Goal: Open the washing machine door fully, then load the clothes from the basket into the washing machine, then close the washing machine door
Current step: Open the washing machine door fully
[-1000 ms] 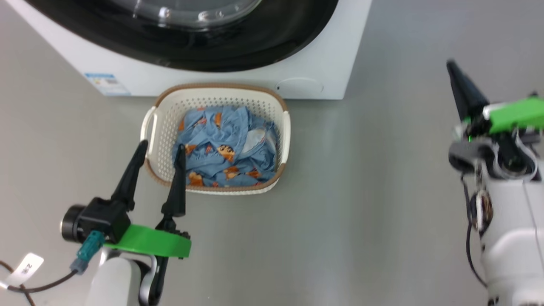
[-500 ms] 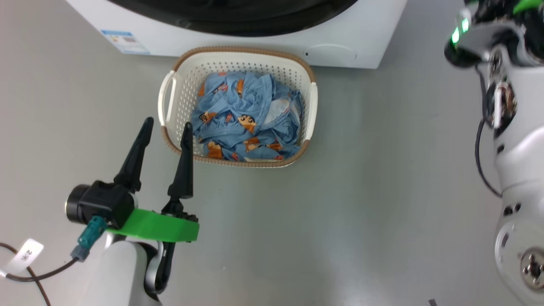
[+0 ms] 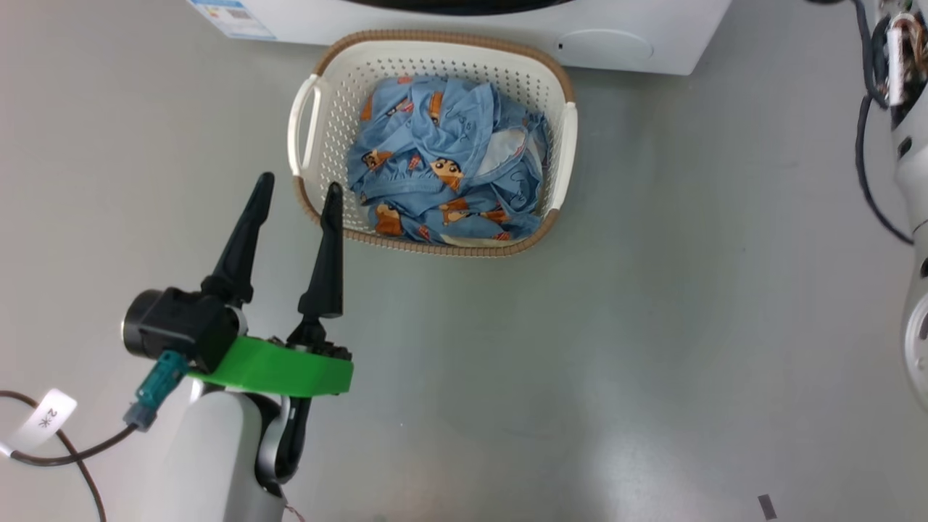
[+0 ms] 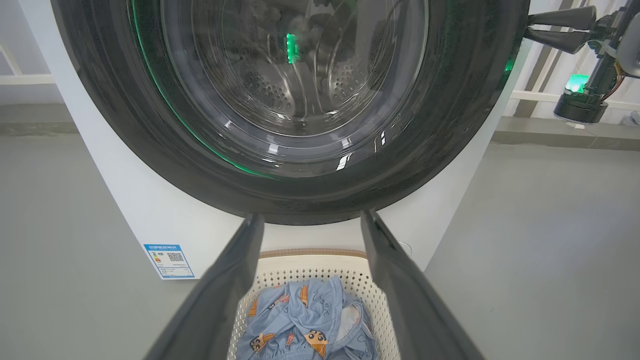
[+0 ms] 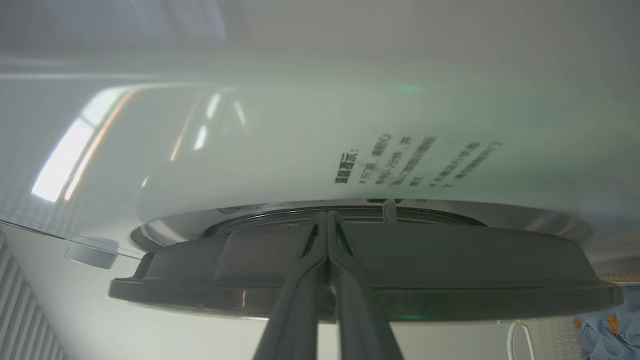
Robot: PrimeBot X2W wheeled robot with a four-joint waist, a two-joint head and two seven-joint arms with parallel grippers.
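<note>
Right gripper [image 5: 327, 217] now up beside door [image 5: 450, 270]

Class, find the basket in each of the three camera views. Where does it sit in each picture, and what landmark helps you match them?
Head view: the basket, top centre, in front of the washing machine.
Left wrist view: basket at bottom centre, framed by the left gripper.
Right wrist view: basket in the bottom right corner, cut off by the edge.
Shared landmark: the clothes inside it.
</note>
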